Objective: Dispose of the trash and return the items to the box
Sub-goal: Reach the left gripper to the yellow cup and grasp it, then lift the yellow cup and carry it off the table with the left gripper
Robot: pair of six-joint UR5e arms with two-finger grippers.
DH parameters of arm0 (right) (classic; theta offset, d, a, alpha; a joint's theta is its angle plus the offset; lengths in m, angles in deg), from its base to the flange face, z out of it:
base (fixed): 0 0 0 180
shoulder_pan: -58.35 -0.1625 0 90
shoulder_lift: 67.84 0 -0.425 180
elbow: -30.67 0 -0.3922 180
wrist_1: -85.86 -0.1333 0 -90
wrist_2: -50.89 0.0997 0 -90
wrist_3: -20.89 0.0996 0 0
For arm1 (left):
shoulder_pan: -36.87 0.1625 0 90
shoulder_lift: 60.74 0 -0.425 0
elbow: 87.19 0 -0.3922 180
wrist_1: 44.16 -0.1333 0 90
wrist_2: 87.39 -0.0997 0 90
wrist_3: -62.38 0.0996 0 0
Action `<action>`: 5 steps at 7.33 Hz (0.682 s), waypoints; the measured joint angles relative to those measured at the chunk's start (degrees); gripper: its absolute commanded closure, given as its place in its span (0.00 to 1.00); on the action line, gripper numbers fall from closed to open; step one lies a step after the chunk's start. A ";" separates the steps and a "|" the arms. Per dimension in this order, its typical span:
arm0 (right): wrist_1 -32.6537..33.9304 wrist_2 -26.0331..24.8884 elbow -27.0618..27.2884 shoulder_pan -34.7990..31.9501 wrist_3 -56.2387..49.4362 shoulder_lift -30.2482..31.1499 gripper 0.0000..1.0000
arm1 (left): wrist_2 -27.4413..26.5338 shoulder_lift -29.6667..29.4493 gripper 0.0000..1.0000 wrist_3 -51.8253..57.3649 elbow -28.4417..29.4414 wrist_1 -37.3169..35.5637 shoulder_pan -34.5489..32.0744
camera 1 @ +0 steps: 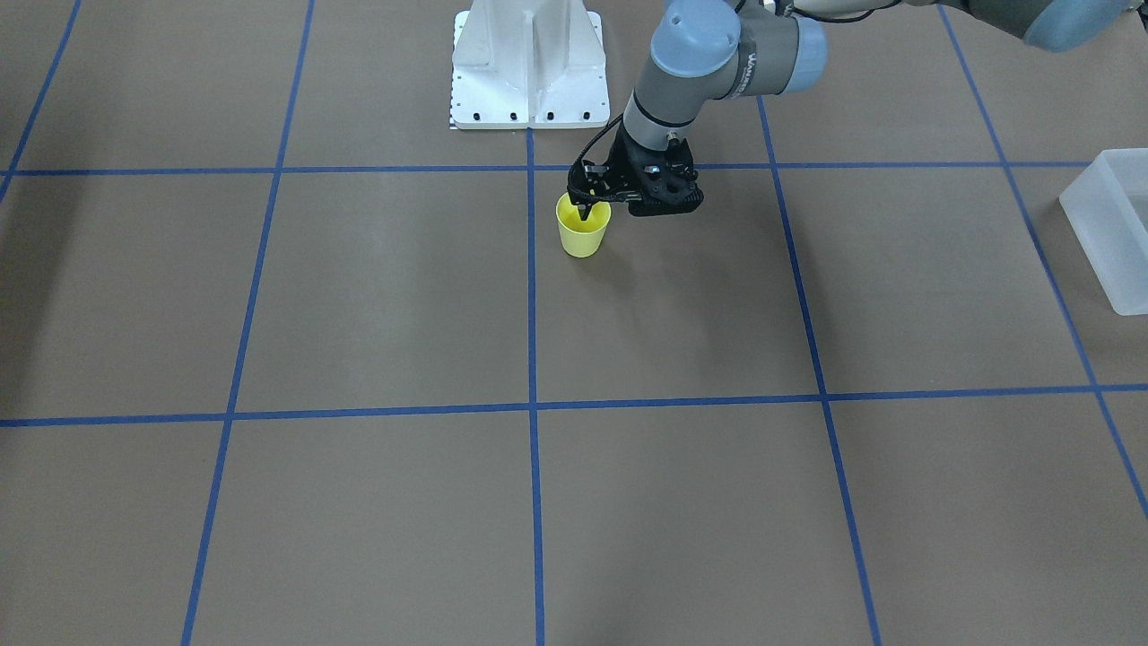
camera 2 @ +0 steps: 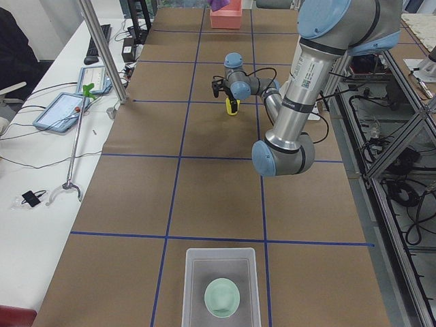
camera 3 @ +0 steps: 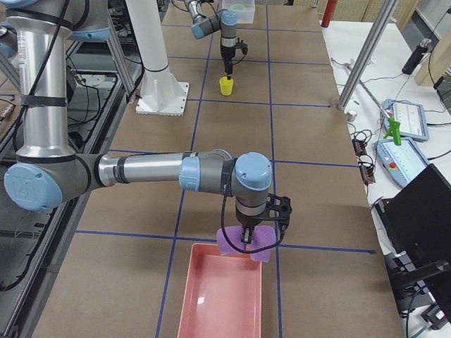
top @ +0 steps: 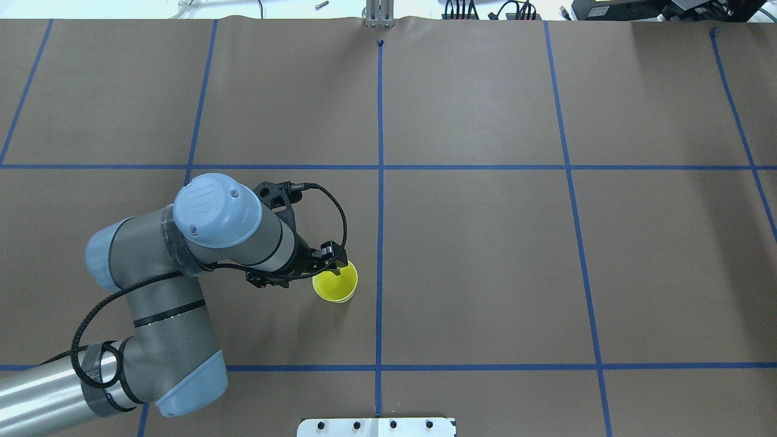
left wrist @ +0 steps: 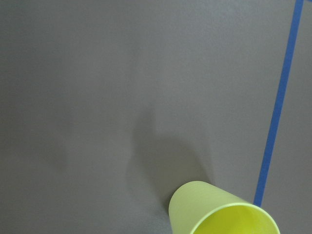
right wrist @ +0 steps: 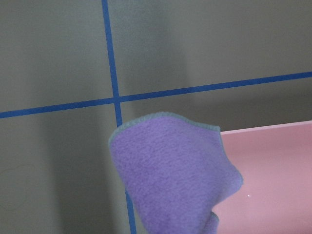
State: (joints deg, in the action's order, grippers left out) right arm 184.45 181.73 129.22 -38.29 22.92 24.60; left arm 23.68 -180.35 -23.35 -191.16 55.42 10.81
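A yellow cup (camera 1: 583,231) stands upright on the brown table near the centre line; it also shows in the overhead view (top: 335,283). My left gripper (camera 1: 585,210) is on its rim from above, one finger inside, and is still wide open. The frosted box (camera 2: 221,286) holds the mint-green bowl (camera 2: 222,298); the box also shows in the front-facing view (camera 1: 1112,224). My right gripper (camera 3: 246,236) shows only in the exterior right view, shut on a purple cloth (right wrist: 170,175). The cloth hangs beneath it over the end of a pink tray (camera 3: 218,296).
The white robot pedestal (camera 1: 529,63) stands just behind the cup. A metal post (camera 3: 363,63) and a side bench with a tablet (camera 3: 405,113) line the far table edge. Blue tape lines (top: 380,243) grid the table.
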 measured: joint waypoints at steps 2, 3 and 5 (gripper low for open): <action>-0.18 -0.13 -1.55 -0.11 -0.05 -0.06 1.00 | -0.03 -0.81 1.00 -0.44 1.29 0.03 0.64; -0.27 -0.30 -2.30 -0.13 -0.10 -0.05 1.00 | -0.03 -0.94 1.00 -0.56 1.46 0.04 0.73; -0.33 -1.96 -3.27 -0.19 -1.30 0.00 1.00 | 0.44 -1.03 1.00 -0.91 0.48 0.02 0.49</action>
State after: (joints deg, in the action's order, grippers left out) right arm 184.13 179.77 125.95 -38.48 21.62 24.60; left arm 24.12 -181.39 -24.26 -190.69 55.45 11.29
